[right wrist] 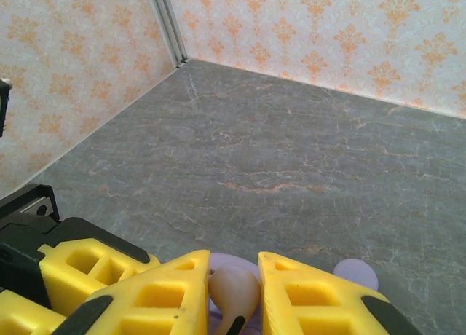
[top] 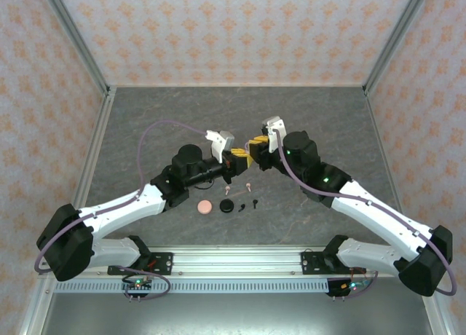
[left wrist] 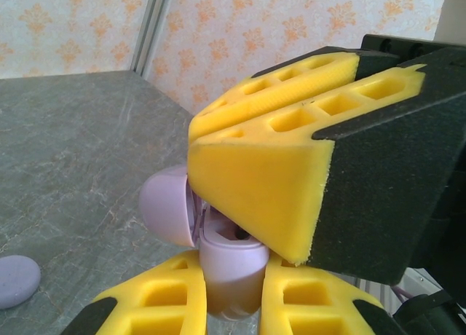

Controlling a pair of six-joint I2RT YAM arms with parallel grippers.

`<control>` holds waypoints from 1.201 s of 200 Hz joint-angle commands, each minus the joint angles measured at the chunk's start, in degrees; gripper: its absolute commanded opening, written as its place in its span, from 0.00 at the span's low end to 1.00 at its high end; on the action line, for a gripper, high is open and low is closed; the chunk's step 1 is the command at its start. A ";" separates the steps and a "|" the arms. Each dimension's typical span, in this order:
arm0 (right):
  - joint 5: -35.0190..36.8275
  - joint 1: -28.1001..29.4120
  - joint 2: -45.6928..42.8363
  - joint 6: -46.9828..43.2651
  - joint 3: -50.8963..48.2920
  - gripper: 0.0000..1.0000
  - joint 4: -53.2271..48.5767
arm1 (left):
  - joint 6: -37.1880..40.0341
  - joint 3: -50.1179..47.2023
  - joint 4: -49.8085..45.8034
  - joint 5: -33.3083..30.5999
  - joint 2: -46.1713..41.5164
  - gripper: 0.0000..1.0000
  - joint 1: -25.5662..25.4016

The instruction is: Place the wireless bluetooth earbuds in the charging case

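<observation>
**Two tools meeting over the middle of the table [right wrist: 291, 153].** The left tool [top: 237, 159] is clamped on the body of a lavender case [left wrist: 231, 266]. The lid [left wrist: 166, 207] of the case is swung open toward 9 o'clock in the left wrist view. The right tool [top: 256, 146] enters that view from 2 o'clock. It is closed on a pale earbud [right wrist: 233, 291], which it holds at the mouth of the case.

**Progress.** We judge this earbud to be mid-insertion. It sits between the fingers, and we cannot tell whether it has reached its socket or whether the case already holds another. Much remains to do. In the top view, at 6 o'clock from the tools, two pink earbuds [top: 228, 191] and two black earbuds [top: 255, 202] lie loose. Near them are a pink disc [top: 206, 206] and a black case [top: 227, 205]. A lavender disc [left wrist: 14, 280] rests at 8 o'clock in the left wrist view.

**Materials.**
- **Fingers [left wrist: 262, 182]:** yellow wedges with open ribbed cells and matt, grainy faces, set in black mounts.
- **Lavender case:** smooth, rounded plastic with a soft sheen.
- **Pale earbud:** a glossy bulb narrowing to a dark-tipped stem.
- **Table:** a flat grey surface with a stone pattern and pale veins.
</observation>
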 commanded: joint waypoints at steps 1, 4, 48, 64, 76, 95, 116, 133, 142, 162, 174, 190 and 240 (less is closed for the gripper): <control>-0.81 -0.33 0.06 1.63 1.48 0.22 -4.65 | 0.38 0.62 4.73 -0.86 -1.45 0.00 -0.23; -0.83 -0.36 0.11 1.77 1.58 0.22 -4.78 | 0.40 0.57 4.73 -0.81 -1.55 0.00 -0.23; -2.10 -0.63 2.28 3.08 4.51 0.21 -7.52 | 0.62 0.12 4.81 -0.65 -2.25 0.00 -0.24; -2.06 -0.72 3.00 3.55 5.31 0.21 -8.30 | 0.81 -0.13 4.67 -0.71 -2.45 0.00 -0.23; -2.04 -0.81 3.37 3.66 5.85 0.21 -8.85 | 0.85 -0.15 4.66 -0.70 -2.54 0.00 -0.20; -2.39 -0.89 3.85 3.83 6.42 0.21 -9.37 | 0.94 -0.32 4.57 -0.88 -2.67 0.00 -0.16; -2.63 -0.90 3.85 3.92 6.53 0.21 -9.54 | 0.98 -0.45 4.46 -1.05 -2.86 0.00 -0.17; -2.55 -0.98 3.94 3.80 6.69 0.21 -9.93 | 1.09 -0.58 4.38 -1.40 -3.02 0.00 -0.16; -2.47 -0.95 3.92 3.82 6.76 0.21 -10.28 | 1.14 -0.68 4.36 -1.48 -3.11 0.00 -0.15; -2.41 -1.07 3.95 3.70 6.96 0.21 -10.58 | 1.20 -0.67 4.38 -1.51 -3.19 0.00 -0.15; -2.36 -1.07 4.22 3.73 7.11 0.21 -10.66 | 1.20 -0.69 4.38 -1.46 -3.11 0.00 -0.15; -2.30 -1.07 4.87 3.66 7.46 0.21 -10.80 | 1.20 -0.59 4.62 -1.11 -2.91 0.00 -0.15; -2.40 -1.03 6.49 3.30 8.89 0.22 -11.77 | 1.47 -0.06 4.55 -0.27 -2.23 0.00 -0.15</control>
